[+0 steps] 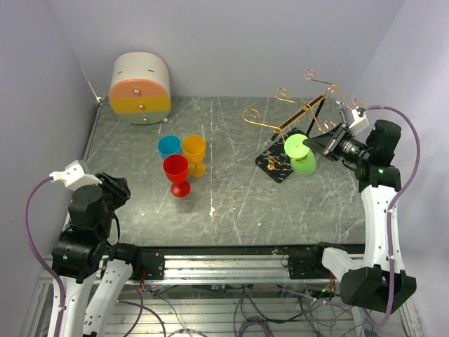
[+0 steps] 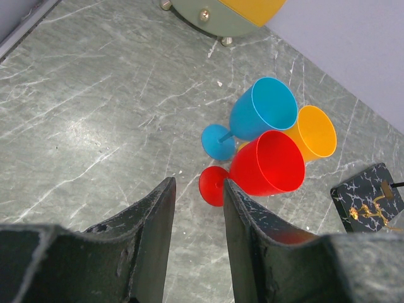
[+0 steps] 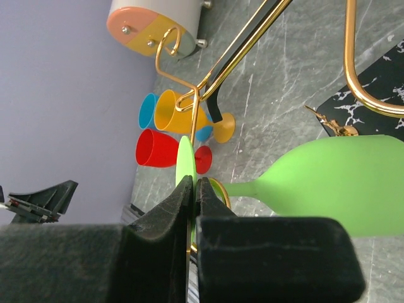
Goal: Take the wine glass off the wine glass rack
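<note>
Green plastic against gold wire: the wine glass (image 1: 303, 158) hangs at centre right of the top view, just above the black base (image 1: 277, 166) of the wine glass rack (image 3: 243, 49). The right pincer (image 1: 313, 142) is pressed together on the edge of the glass's thin foot disc (image 3: 185, 158). In the right wrist view a loop of gold wire (image 3: 219, 189) shows right beside the stem, so the glass appears not yet free of its arm.

The hold is the first worry. It is a narrow pinch on a slick, flat rim, and a sideways tug could let the disc slide out and drop the glass onto the bench (image 1: 231, 210).

The second is the rack itself. Its post already looks tilted in the top view, and its base is small. If the stem or foot snags on a curled scroll end during the pull, the whole frame could be dragged along or tipped over. A pull not in line with the wire slot would cause just that.

The left pincer (image 2: 197, 214) sits spread and empty at lower left, pointed at the red (image 1: 176, 172), blue (image 1: 169, 146) and orange (image 1: 194, 151) glasses (well apart from the rack), with a drawer box (image 1: 140, 88) at upper left.
</note>
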{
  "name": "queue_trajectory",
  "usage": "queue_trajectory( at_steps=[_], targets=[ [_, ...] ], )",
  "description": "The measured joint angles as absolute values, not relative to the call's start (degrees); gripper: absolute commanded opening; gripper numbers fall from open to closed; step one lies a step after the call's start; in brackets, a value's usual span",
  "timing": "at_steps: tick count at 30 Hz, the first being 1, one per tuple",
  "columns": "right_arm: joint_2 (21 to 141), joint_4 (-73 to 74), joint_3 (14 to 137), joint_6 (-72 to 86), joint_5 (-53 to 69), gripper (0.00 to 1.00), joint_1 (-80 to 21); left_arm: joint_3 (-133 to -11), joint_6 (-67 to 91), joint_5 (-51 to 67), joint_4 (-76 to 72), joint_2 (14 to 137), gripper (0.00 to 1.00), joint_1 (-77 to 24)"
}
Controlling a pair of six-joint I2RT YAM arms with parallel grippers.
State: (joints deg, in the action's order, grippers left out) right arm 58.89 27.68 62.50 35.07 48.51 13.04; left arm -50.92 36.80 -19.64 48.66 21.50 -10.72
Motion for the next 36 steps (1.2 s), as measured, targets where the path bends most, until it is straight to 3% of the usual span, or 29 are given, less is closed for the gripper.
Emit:
queue_trajectory(
  at_steps=[36],
  targets=[
    [54.1, 34.8, 64.4, 33.2, 52.1, 0.00, 13.0, -50.9, 36.8, -19.6, 48.7, 21.5, 0.47, -10.7]
  ],
)
